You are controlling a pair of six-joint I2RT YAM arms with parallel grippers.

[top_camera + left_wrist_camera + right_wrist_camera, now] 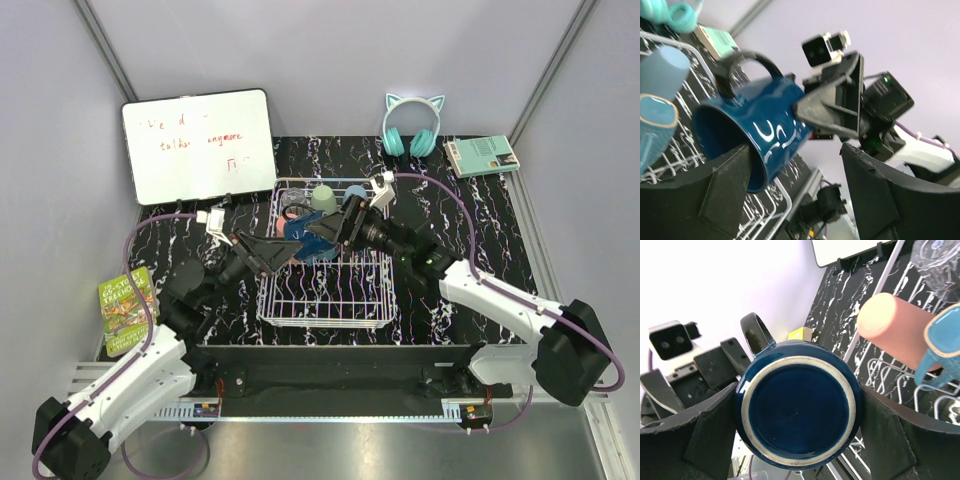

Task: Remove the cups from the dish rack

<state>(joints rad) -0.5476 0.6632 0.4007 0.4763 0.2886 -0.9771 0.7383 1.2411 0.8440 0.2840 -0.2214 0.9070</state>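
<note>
I have the dark navy mug in the right gripper, both fingers pressed on its sides near the base. It lies on its side over the far-middle part of the dish rack, handle up, mouth turned toward the left arm. The left gripper faces that mouth with its jaws wide apart. One of its fingers sits right at the mug's rim, but I cannot tell whether it touches.

What crowds me is the rest of the cups, bunched at the rack's far end. The salmon-pink tumbler lies tipped just beside the navy mug, with the teal mug next to it and the clear glass farther back. The light-blue tumbler and the sage-green tumbler stand near the far rim, just beyond the right gripper.

The near half of the rack shows only wire grid. To either side of the rack the black marbled table is open, crossed only by the arms and their purple cables. Along the back edge a whiteboard leans at the left, teal cat-ear headphones sit in the middle and a green book lies at the right. A picture book lies at the table's left edge, beside the left arm.
</note>
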